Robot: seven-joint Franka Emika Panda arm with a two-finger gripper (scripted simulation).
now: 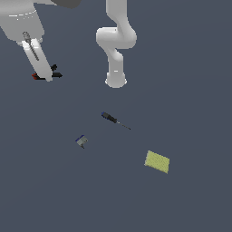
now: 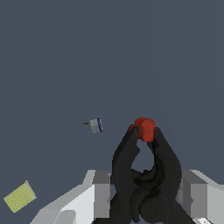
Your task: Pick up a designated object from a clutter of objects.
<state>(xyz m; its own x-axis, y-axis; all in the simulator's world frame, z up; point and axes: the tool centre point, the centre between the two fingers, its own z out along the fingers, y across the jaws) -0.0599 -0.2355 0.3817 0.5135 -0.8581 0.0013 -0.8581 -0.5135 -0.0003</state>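
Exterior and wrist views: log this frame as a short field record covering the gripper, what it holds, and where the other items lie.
gripper: shut on the spring clamp
spring clamp: black, red tips, between the fingers
screwdriver: lying flat, mid scene
grey-blue block: toward the exterior view's left of the screwdriver, apart from it
yellow-green pad: flat, toward the exterior view's right, alone
clamp's height above the surface: cannot tell
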